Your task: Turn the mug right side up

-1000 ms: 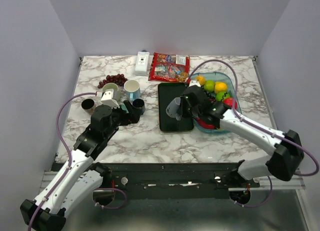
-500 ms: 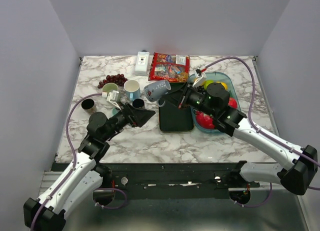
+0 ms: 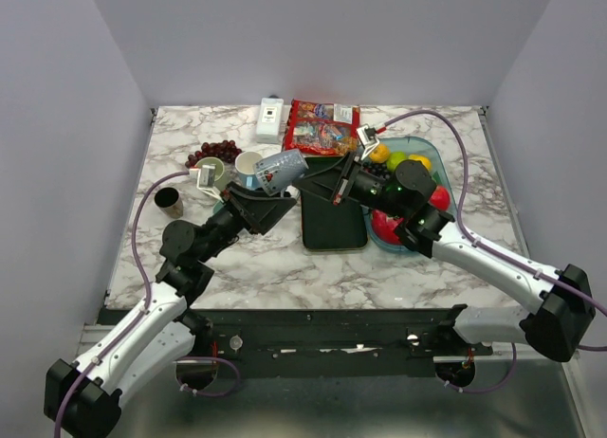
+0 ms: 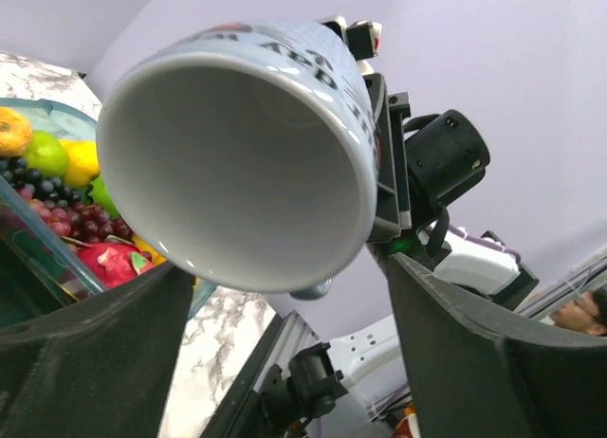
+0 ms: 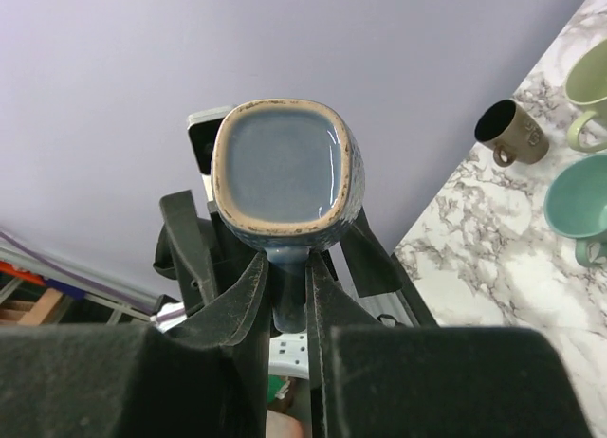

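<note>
The blue-grey mug (image 3: 282,170) hangs in the air over the table's middle, tilted on its side. My right gripper (image 3: 319,178) is shut on its handle. In the right wrist view the mug's glazed base (image 5: 283,168) faces the camera and the handle sits pinched between the fingers (image 5: 248,296). My left gripper (image 3: 265,207) is open just below and left of the mug. In the left wrist view the mug's white inside (image 4: 237,144) faces the camera, above the wide-open jaws, apart from both fingers (image 4: 493,362).
A green mug (image 3: 209,168), a teal mug (image 3: 249,163) and a small brown cup (image 3: 169,201) stand at the left, with grapes (image 3: 216,151) behind. A black tray (image 3: 332,225) lies centre. A fruit bowl (image 3: 422,152) sits right. A snack bag (image 3: 322,127) and white box (image 3: 271,118) are at the back.
My right gripper lifted the mug off the black tray and carried it up and left. My left gripper rose, turned upward and stayed open under the mug's mouth.
</note>
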Robot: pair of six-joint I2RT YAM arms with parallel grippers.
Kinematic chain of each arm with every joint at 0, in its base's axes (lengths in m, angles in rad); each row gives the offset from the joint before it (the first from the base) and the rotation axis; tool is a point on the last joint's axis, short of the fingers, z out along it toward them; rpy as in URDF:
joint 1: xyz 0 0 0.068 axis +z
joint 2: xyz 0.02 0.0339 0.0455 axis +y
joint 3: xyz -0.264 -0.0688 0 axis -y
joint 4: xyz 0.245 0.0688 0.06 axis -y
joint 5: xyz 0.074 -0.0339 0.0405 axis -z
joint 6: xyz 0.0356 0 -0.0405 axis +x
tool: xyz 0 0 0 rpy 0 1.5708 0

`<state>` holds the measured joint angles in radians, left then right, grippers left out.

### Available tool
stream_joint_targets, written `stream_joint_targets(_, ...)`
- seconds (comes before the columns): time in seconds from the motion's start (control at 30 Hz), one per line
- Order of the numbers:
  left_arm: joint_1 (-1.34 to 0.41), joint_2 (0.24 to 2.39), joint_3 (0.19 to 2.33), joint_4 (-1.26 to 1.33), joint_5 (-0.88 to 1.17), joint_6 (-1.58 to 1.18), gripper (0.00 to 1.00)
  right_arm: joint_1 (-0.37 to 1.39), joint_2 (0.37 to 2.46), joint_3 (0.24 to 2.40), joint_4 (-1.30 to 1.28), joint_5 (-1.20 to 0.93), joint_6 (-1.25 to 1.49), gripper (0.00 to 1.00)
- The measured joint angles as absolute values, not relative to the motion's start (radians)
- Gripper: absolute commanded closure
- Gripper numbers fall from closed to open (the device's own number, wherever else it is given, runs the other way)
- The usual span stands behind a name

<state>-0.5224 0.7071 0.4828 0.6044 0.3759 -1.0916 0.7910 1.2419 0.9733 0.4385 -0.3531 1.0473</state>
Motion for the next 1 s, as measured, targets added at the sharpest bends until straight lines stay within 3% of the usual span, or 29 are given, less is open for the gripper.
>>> stream_joint_targets(0.27, -0.532, 0.739, 0.483, 0.633, 0.310, -1.126, 0.42, 0.791, 1.248, 0.947, 0.492, -0.371, 1.084, 0.99)
stream_joint_targets(0.3, -0.532, 0.739, 0.483, 0.633, 0.300, -1.130, 0.48, 0.791, 1.248, 0.944, 0.498, -0.373, 1.086, 0.99)
stream_joint_targets(0.57, -0.539, 0.731, 0.482, 0.625, 0.231, -1.139, 0.53, 0.792, 1.253, 0.939, 0.506, -0.389, 1.084, 0.99)
stream_joint_targets(0.67, -0.539, 0.726, 0.482, 0.617, 0.212, -1.137, 0.74, 0.793, 1.258, 0.939, 0.501, -0.401, 1.080, 0.99)
stream_joint_targets(0.7, -0.540, 0.723, 0.482, 0.614, 0.209, -1.137, 0.90, 0.793, 1.259, 0.939, 0.495, -0.404, 1.074, 0.99)
stream_joint_targets(0.73, -0.540, 0.719, 0.482, 0.611, 0.207, -1.137, 0.99, 0.793, 1.260, 0.939, 0.486, -0.407, 1.073, 0.99)
stream_joint_targets(0.83, -0.545, 0.708, 0.481, 0.598, 0.203, -1.129, 1.00, 0.790, 1.261, 0.939, 0.466, -0.406, 1.060, 0.99)
stream_joint_targets(0.9, -0.545, 0.706, 0.481, 0.588, 0.203, -1.121, 1.00, 0.790, 1.261, 0.939, 0.452, -0.406, 1.048, 0.86)
stream_joint_targets(0.93, -0.545, 0.704, 0.482, 0.574, 0.202, -1.113, 1.00, 0.790, 1.261, 0.939, 0.443, -0.405, 1.044, 0.76)
stream_joint_targets(0.97, -0.545, 0.702, 0.485, 0.558, 0.202, -1.103, 1.00, 0.790, 1.261, 0.939, 0.431, -0.404, 1.037, 0.57)
stream_joint_targets(1.0, -0.545, 0.698, 0.492, 0.528, 0.201, -1.089, 1.00, 0.790, 1.261, 0.939, 0.413, -0.399, 1.030, 0.49)
